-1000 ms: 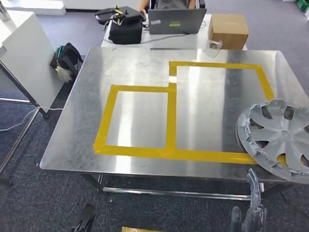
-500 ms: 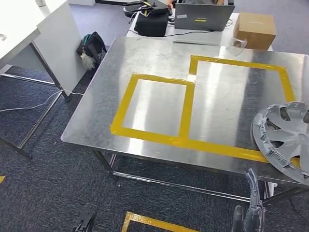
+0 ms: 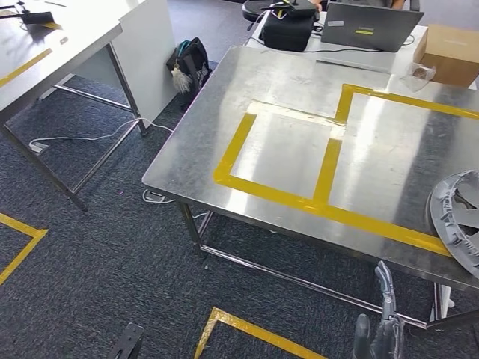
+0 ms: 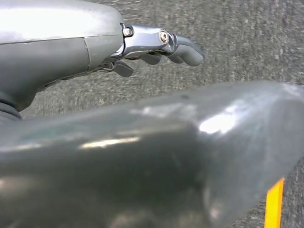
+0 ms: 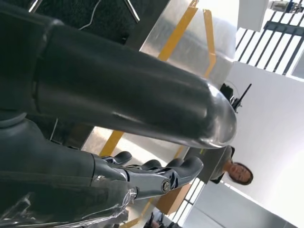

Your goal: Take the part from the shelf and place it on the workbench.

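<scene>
From the head view, a steel bench [image 3: 186, 161] fills the upper right, its top marked with yellow tape [image 3: 316, 206] forming two adjoining rectangles. The part, a grey wheel cover [image 3: 459, 221], lies flat on the bench at its near right corner, partly cut off by the picture's edge and overlapping the tape line. At the bench's far side are a grey laptop [image 3: 370, 24], a black bag [image 3: 288, 30] and a cardboard box [image 3: 452, 58]. A white table [image 3: 73, 37] stands well apart to the left, with a dark backpack [image 3: 189, 63] on the carpet [image 3: 90, 254] between it and the bench. Yellow floor tape [image 3: 248, 329] crosses the carpet near the bottom. The right hand [image 3: 381, 329] hangs low in front of the bench, fingers pointing up and holding nothing. From the left wrist view, the left hand [image 4: 157, 45] hangs over grey carpet, its fingers [image 4: 185, 50] stretched out loosely with nothing in them. From the right wrist view, the right hand's fingers [image 5: 172, 171] extend side by side, slightly bent and released, with the taped bench behind them; a person [image 5: 229, 171] sits in the background, too small and tilted to say more.
</scene>
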`<state>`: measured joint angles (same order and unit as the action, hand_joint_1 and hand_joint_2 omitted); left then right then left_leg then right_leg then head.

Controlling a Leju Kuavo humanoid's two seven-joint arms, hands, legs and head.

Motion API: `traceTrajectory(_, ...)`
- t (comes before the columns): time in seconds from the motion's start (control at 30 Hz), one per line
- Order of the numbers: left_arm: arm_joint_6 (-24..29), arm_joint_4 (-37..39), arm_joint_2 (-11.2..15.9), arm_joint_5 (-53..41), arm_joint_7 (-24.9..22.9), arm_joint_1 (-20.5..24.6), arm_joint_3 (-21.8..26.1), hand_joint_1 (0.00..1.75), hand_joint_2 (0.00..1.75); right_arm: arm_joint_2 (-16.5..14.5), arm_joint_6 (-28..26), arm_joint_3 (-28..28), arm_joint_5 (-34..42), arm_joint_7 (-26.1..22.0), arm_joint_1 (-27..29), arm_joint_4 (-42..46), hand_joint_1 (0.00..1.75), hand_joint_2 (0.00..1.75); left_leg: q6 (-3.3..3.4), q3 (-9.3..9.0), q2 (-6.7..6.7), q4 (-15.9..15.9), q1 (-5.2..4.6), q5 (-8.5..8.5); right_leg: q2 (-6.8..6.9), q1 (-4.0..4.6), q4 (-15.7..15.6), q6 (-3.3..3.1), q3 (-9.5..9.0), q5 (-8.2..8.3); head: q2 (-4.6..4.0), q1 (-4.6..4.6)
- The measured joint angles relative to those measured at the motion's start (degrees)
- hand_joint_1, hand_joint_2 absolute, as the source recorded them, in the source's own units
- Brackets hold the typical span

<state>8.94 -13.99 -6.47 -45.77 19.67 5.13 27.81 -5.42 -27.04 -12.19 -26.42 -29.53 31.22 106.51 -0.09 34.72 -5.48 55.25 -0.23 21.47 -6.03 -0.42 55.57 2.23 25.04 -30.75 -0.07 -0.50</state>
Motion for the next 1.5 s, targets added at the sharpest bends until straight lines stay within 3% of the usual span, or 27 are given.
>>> traceTrajectory(0.27, 0.0, 0.0, 0.0, 0.0, 0.0, 0.0, 0.0, 0.0, 0.0, 0.0, 0.0, -0.1, 0.0, 0.0, 0.0, 0.0, 0.0, 0.0, -0.17, 0.1, -0.36, 0.0, 0.0, -0.35, 0.15, 0.06, -0.3, 0.03, -0.09, 0.08, 0.0, -0.03)
traceTrajectory(0.3, 0.0, 0.0, 0.1, 0.0, 0.0, -0.1, 0.0, 0.0, 0.0, 0.0, 0.0, -0.1, 0.0, 0.0, 0.0, -0.1, 0.0, 0.0, -0.48, 0.34, -0.91, -0.1, 0.07, -0.72, 0.79, 0.06, -0.2, -0.26, 0.27, 0.31, 0.0, -0.08)
traceTrajectory(0.33, 0.0, 0.0, 0.2, -0.1, 0.0, -0.3, 0.1, 0.0, 0.0, 0.0, 0.0, -0.2, 0.0, 0.0, -0.1, -0.2, 0.0, 0.0, -0.79, 0.8, -0.43, 0.3, 0.09, -0.27, 1.72, 0.04, -0.3, -0.72, 0.81, 0.72, 0.0, -0.07)
traceTrajectory(0.37, -0.1, 0.0, 0.2, -0.2, 0.0, -0.3, 0.1, 0.0, 0.0, 0.0, -0.3, -0.4, 0.0, 0.2, -0.1, -0.3, 0.0, 0.0, -1.36, 2.19, 0.81, 4.4, 0.25, 2.87, 3.57, 0.09, -0.2, -1.29, 1.85, 1.59, 0.0, 0.06)
traceTrajectory(0.4, 0.0, 0.0, 0.2, -0.5, 0.0, -0.4, 0.1, 0.0, 0.0, 0.2, -0.8, -0.9, 0.1, 0.8, -0.3, -0.5, 0.0, 0.0, -2.18, 0.66, 3.4, 5.5, 0.63, 4.37, 6.43, 0.16, 0.2, -1.59, 3.74, 2.92, 0.0, 0.25)
traceTrajectory(0.43, 0.0, 0.0, 0.2, -0.9, -0.1, -0.3, 0.1, 0.0, 0.0, 0.4, -1.4, -1.4, 0.3, 1.3, -0.4, -0.7, 0.0, 0.0, -2.67, -1.59, 6.8, 5.8, 0.85, 6.37, 8.89, 0.29, 0.8, -1.53, 5.48, 4.06, 0.0, 0.53)
traceTrajectory(0.47, 0.0, 0.0, 0.2, -1.2, -0.1, -0.2, 0.1, 0.0, 0.0, 0.7, -2.0, -2.0, 0.4, 1.8, -0.6, -0.8, 0.0, 0.0, -2.88, -4.03, 9.01, 5.4, 1.03, 7.74, 11.23, 0.42, 1.4, -1.16, 7.09, 5.13, 0.0, 0.7)
traceTrajectory(0.5, 0.1, 0.0, 0.2, -1.5, -0.1, -0.2, 0.1, 0.0, 0.0, 0.9, -2.4, -2.5, 0.5, 2.1, -0.8, -0.9, 0.0, 0.0, -2.81, -7.27, 10.27, 1.4, 1.02, 6.42, 12.82, 0.46, 2.0, -0.6, 8.27, 5.83, 0.0, 0.83)
traceTrajectory(0.57, 0.1, 0.0, 0.2, -1.6, -0.1, -0.3, 0.1, 0.0, 0.0, 1.2, -2.7, -3.1, 0.4, 2.2, -1.1, -1.0, 0.0, 0.0, -1.74, -7.04, 9.34, 0.0, 0.65, 6.71, 14.03, 0.29, 2.4, 0.21, 8.84, 6.41, 0.0, 0.85)
traceTrajectory(0.63, 0.1, 0.0, 0.3, -1.7, -0.1, -0.7, 0.1, 0.0, 0.0, 1.6, -3.1, -3.6, 0.3, 2.4, -1.2, -1.1, 0.0, 0.0, -0.55, -5.98, 8.13, -0.2, 0.66, 5.91, 11.82, -0.07, 3.8, 0.89, 9.66, 4.62, 0.0, 0.81)
traceTrajectory(0.7, 0.2, 0.0, 0.4, -1.9, -0.1, -0.8, 0.2, 0.0, 0.0, 2.0, -3.6, -3.9, 0.1, 2.8, -1.2, -1.3, 0.0, 0.0, 0.43, -4.69, 6.9, -0.2, 0.65, 4.68, 7.77, -0.2, 9.2, 1.17, 11.31, -0.42, 0.0, 0.72)
traceTrajectory(0.77, 0.2, 0.0, 0.5, -2.1, -0.1, -0.6, 0.2, 0.0, 0.0, 2.4, -4.1, -4.3, -0.1, 3.2, -1.2, -1.5, 0.0, 0.0, 0.74, -3.07, 5.36, -0.2, 0.38, 3.31, 6.21, -0.04, 16.3, 0.97, 12.83, -4.55, 0.0, 0.7)
traceTrajectory(0.8, 0.2, 0.0, 0.5, -2.2, -0.1, -0.6, 0.2, 0.0, 0.0, 2.7, -4.4, -4.5, -0.3, 3.3, -1.2, -1.6, 0.0, 0.0, 0.74, -2.18, 4.57, -0.1, 0.26, 2.59, 6.02, 0.06, 18.3, 0.8, 12.79, -4.85, 0.0, 0.71)
traceTrajectory(0.83, 0.2, 0.0, 0.5, -2.2, -0.1, -0.7, 0.2, 0.0, 0.0, 2.9, -4.6, -4.6, -0.4, 3.5, -1.2, -1.7, 0.0, 0.0, 0.67, -1.29, 3.82, -0.1, 0.19, 1.88, 5.9, 0.14, 18.1, 0.6, 11.82, -3.92, 0.0, 0.72)
traceTrajectory(0.9, 0.2, 0.0, 0.5, -2.2, -0.1, -0.8, 0.2, 0.0, 0.0, 3.1, -4.9, -4.9, -0.7, 3.6, -1.3, -1.8, 0.0, 0.0, 0.29, 0.37, 2.33, 0.0, 0.23, 0.49, 4.57, 0.06, 12.1, 0.37, 7.14, -0.72, 0.0, 0.71)
traceTrajectory(0.97, 0.2, 0.0, 0.6, -2.3, -0.1, -0.7, 0.2, 0.0, 0.0, 3.3, -5.1, -5.2, -0.8, 3.7, -1.3, -1.8, 0.0, 0.0, -0.25, 1.53, 0.91, 0.2, 0.17, -0.84, 1.69, -0.24, 3.9, 0.25, 1.66, -0.13, 0.0, 0.76)
traceTrajectory(1.0, 0.2, 0.0, 0.6, -2.3, -0.1, -0.7, 0.2, 0.0, 0.0, 3.4, -5.2, -5.3, -0.8, 3.7, -1.3, -1.8, 0.0, 0.0, -0.56, 1.85, 0.25, 0.2, 0.13, -1.49, 0.71, -0.32, 1.5, 0.15, 0.3, -0.58, 0.0, 0.76)
traceTrajectory(1.07, 0.2, 0.0, 0.7, -2.3, -0.1, -0.8, 0.2, 0.0, 0.0, 3.5, -5.4, -5.6, -0.9, 3.9, -1.3, -1.9, 0.0, 0.0, -1.17, 2.27, -1.07, -0.1, 0.16, -2.76, 1.34, -0.15, 0.7, -0.42, 0.43, -0.69, 0.01, 0.83)
traceTrajectory(1.1, 0.2, 0.0, 0.7, -2.3, -0.1, -0.9, 0.2, 0.0, 0.0, 3.6, -5.6, -5.7, -1.0, 4.0, -1.4, -2.0, 0.0, 0.0, -1.46, 2.54, -0.77, 0.0, 0.14, -2.65, 2.21, -0.12, 0.7, -0.9, 0.92, -0.34, 0.01, 0.89)
traceTrajectory(1.13, 0.2, 0.0, 0.7, -2.4, -0.1, -1.1, 0.2, 0.0, 0.0, 3.6, -5.8, -5.9, -1.0, 4.2, -1.4, -2.0, 0.0, 0.0, -1.69, 2.94, 0.19, 0.7, 0.09, -1.43, 3.11, -0.04, 0.8, -1.5, 1.37, 0.17, 0.01, 1.11)
traceTrajectory(1.2, 0.3, 0.0, 0.6, -2.5, 0.0, -1.1, 0.2, 0.0, 0.0, 3.7, -6.3, -6.1, -0.9, 4.6, -1.4, -2.0, 0.0, 0.0, -1.99, 4.4, 3.23, 5.6, -0.01, 4.22, 5.0, 0.19, 0.7, -2.45, 2.44, 1.38, 0.0, 1.5)
traceTrajectory(1.27, 0.3, 0.0, 0.4, -2.5, 0.1, -1.1, 0.2, 0.0, 0.0, 3.9, -6.9, -6.2, -0.6, 5.1, -1.4, -2.1, 0.0, 0.0, -2.25, 6.02, 4.51, 13.5, 0.14, 9.54, 6.81, 0.52, 0.8, -2.76, 3.76, 2.64, 0.0, 1.64)
traceTrajectory(1.3, 0.3, 0.0, 0.4, -2.5, 0.2, -1.1, 0.2, 0.0, 0.0, 4.0, -7.1, -6.3, -0.4, 5.2, -1.4, -2.2, 0.0, 0.0, -2.33, 6.2, 4.67, 16.6, 0.21, 10.24, 7.72, 0.62, 0.9, -2.78, 4.5, 3.26, 0.0, 1.65)
traceTrajectory(1.33, 0.3, 0.0, 0.3, -2.5, 0.3, -1.2, 0.3, 0.0, 0.0, 4.2, -7.4, -6.4, -0.1, 5.3, -1.5, -2.3, 0.0, 0.0, -2.35, 5.58, 4.74, 17.9, 0.25, 9.53, 8.59, 0.71, 0.9, -2.76, 5.39, 3.83, 0.0, 1.67)
traceTrajectory(1.37, 0.4, 0.0, 0.3, -2.4, 0.4, -1.3, 0.4, 0.0, 0.0, 4.4, -7.6, -6.5, 0.3, 5.4, -1.6, -2.4, 0.0, 0.0, -2.25, 3.91, 4.92, 17.0, 0.25, 7.96, 9.42, 0.8, 1.0, -2.71, 6.22, 4.38, 0.0, 1.68)
traceTrajectory(1.43, 0.4, 0.0, 0.4, -2.2, 0.7, -1.4, 0.6, 0.0, 0.0, 4.7, -7.8, -6.7, 0.8, 5.5, -1.9, -2.6, 0.0, 0.0, -1.67, -2.23, 6.92, 10.0, -0.05, 5.73, 10.82, 1.0, 1.1, -2.48, 7.46, 5.29, 0.0, 1.69)
traceTrajectory(1.5, 0.4, 0.0, 0.5, -2.1, 1.0, -1.3, 0.7, 0.0, 0.0, 4.9, -8.0, -6.8, 1.1, 5.5, -2.1, -2.8, 0.0, 0.0, -0.92, -8.39, 9.63, 1.3, -0.65, 6.31, 12.17, 1.18, 1.3, -2.03, 8.03, 6.06, 0.0, 1.68)
